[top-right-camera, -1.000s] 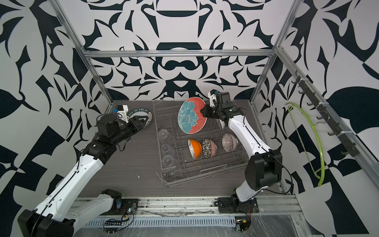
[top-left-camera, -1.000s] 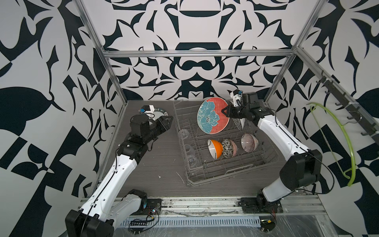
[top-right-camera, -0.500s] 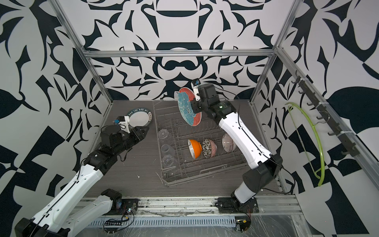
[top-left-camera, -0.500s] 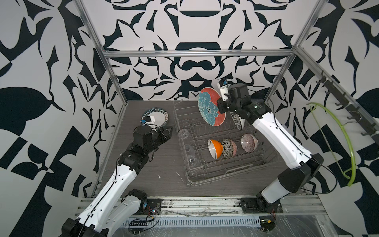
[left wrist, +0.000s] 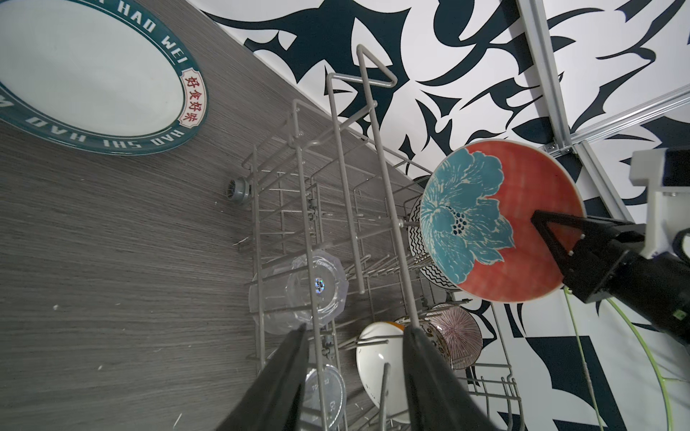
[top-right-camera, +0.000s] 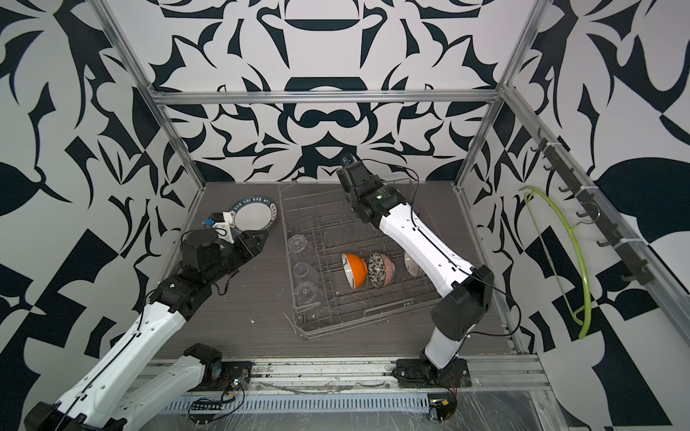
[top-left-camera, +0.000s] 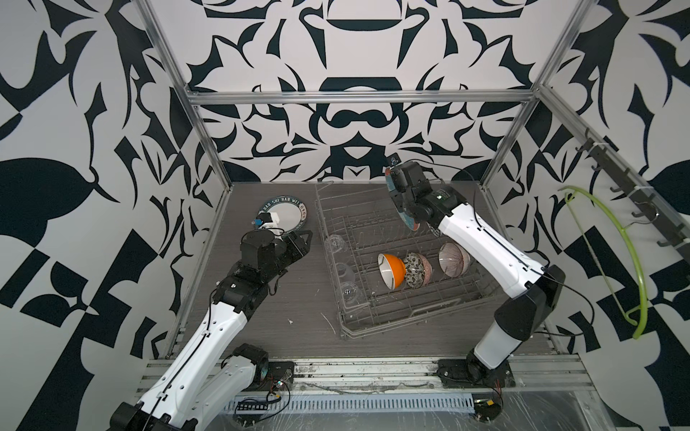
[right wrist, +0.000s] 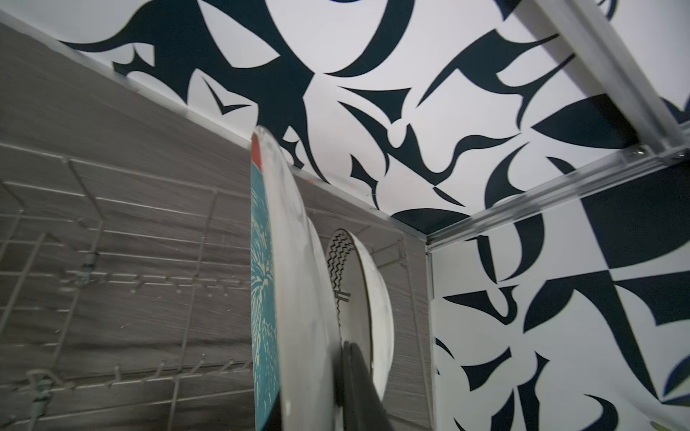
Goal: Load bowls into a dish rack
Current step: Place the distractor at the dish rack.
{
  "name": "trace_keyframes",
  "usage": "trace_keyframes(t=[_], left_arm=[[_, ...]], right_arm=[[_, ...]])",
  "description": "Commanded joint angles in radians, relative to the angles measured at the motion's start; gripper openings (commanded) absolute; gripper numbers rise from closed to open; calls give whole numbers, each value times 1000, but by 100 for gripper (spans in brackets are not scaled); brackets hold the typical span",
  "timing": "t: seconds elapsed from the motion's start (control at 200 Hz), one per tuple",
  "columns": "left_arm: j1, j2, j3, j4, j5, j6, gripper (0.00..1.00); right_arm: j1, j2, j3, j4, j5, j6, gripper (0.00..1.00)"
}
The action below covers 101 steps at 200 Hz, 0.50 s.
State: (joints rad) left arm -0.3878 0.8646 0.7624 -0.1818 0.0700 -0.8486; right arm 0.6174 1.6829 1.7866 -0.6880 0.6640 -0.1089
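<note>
Rack (top-left-camera: 373, 231): grey coated metal wire, satin.
Orange bowl (top-left-camera: 394, 270), floral bowl (top-left-camera: 415, 272), striped bowl (top-left-camera: 451, 259): glazed ceramic, glossy.
Flower plate (left wrist: 522, 224), rack's 12 o'clock: smooth glaze, faint crosshatch in the red.
Lettered plate (left wrist: 93, 74), counter's 10 o'clock: glossy white glaze.
Glasses (left wrist: 310, 287): clear, faceted, shiny.
Counter (top-left-camera: 298, 298): grey wood-grain, matt.
Arms (top-left-camera: 209, 336): smooth white plastic shells, black joints.
Frame (top-left-camera: 354, 96): brushed aluminium.

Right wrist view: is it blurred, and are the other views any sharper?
Right wrist: blurred throughout, dish rack wires and flower plate soft. Left wrist: crisp, the lettered plate is legible. Both top views: sharp and evenly lit.
</note>
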Motion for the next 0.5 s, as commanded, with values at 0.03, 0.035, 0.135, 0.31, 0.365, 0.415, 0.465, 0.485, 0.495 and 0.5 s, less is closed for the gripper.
trace_keyframes(t=[0.03, 0.035, 0.135, 0.31, 0.365, 0.415, 0.465, 0.485, 0.495, 0.5], left_arm=[[-3, -3, -6, -12, -5, 6, 47], [-3, -3, -6, -12, -4, 5, 47], [-3, -1, -6, -9, -3, 4, 47], [-3, 0, -7, -12, -3, 6, 47], [-3, 1, -7, -12, -3, 5, 47], [-3, -1, -9, -15, -4, 6, 47], [-3, -4, -11, -15, -5, 7, 47], [-3, -4, -12, -16, -6, 7, 47], [-3, -5, -12, -17, -6, 7, 47], [-3, -5, -13, -17, -6, 6, 47]], right_arm=[[10, -88, 46, 171, 104, -7, 0], [10, -88, 46, 171, 104, -7, 0], [10, -84, 43, 170, 104, -6, 0], [10, -73, 36, 168, 105, 2, 0], [10, -68, 32, 169, 105, 4, 0], [10, -66, 24, 172, 104, 7, 0], [10, -66, 17, 175, 103, 9, 0], [10, -65, 15, 177, 103, 12, 0], [10, -65, 12, 176, 103, 13, 0], [10, -65, 11, 177, 103, 12, 0]])
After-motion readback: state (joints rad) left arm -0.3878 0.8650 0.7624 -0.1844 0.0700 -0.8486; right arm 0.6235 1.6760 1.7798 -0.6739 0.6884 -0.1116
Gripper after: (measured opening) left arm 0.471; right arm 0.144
